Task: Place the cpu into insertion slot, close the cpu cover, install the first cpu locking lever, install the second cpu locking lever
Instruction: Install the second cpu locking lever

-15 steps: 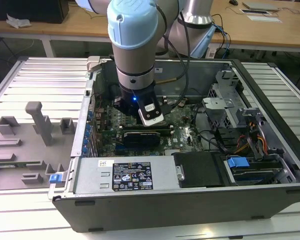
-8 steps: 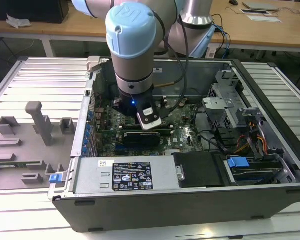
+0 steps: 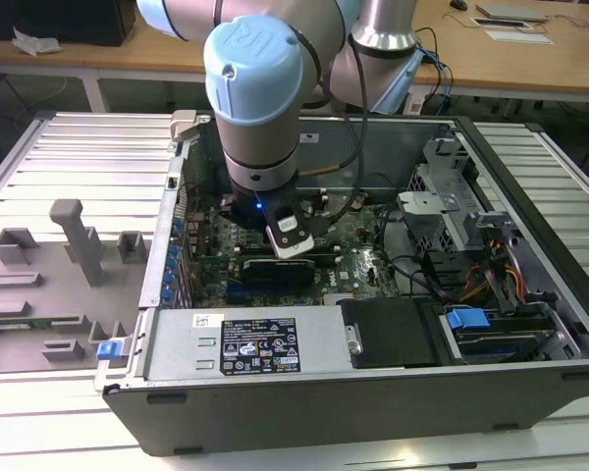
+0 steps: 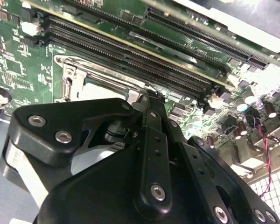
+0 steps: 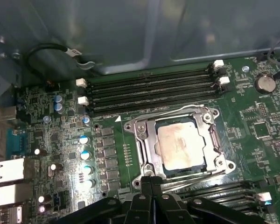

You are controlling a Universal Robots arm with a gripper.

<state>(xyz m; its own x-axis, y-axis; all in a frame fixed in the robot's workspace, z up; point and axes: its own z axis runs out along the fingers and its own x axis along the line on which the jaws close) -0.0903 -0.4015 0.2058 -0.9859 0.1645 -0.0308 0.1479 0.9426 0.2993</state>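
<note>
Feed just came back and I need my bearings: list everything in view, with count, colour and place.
computer case: one, grey, open on the slatted table
motherboard: one, green, inside the case
cpu: one, pale silver, seated in the socket
cpu cover: one, silver frame, down around the cpu
memory slots: several, black, beside the socket
fixture tray: one, grey, at the exterior view's left
gripper: one, black, fingers together at the cover's edge

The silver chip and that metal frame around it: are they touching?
Touching. In the first wrist view the cpu cover lies closed over the cpu, its frame overlapping the chip's edges, with the chip's pale top showing through the window.
</note>
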